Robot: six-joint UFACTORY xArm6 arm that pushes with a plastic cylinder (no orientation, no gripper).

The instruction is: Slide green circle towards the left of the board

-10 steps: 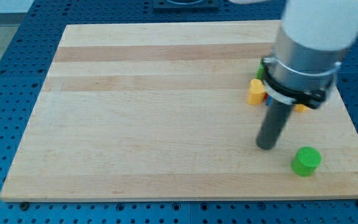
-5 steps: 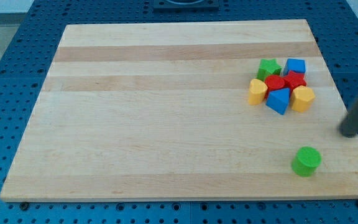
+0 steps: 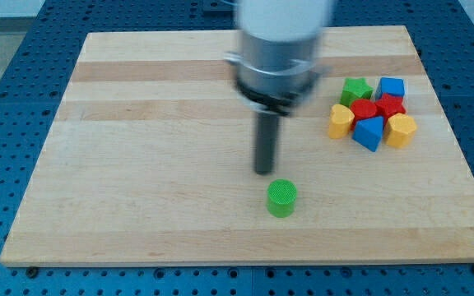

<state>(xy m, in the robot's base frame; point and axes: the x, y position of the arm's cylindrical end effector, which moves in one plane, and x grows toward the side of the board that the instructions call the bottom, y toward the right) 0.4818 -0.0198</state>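
Note:
The green circle [image 3: 282, 198] is a short green cylinder lying on the wooden board [image 3: 138, 148], near the bottom edge and a little right of the middle. My tip [image 3: 264, 172] rests on the board just above and slightly left of the green circle, a small gap apart from it. The rod rises to a blurred white and dark arm body at the view's top.
A tight cluster of blocks sits at the board's right: a green star [image 3: 356, 90], a blue cube [image 3: 392, 87], a red cylinder [image 3: 364, 110], a red block [image 3: 390, 106], two yellow blocks [image 3: 341, 120] [image 3: 401, 129] and a blue triangle [image 3: 369, 132]. Blue pegboard surrounds the board.
The green circle has moved well to the left along the bottom of the board. My tip has swung from the board's right edge to just above the circle. The cluster has not moved.

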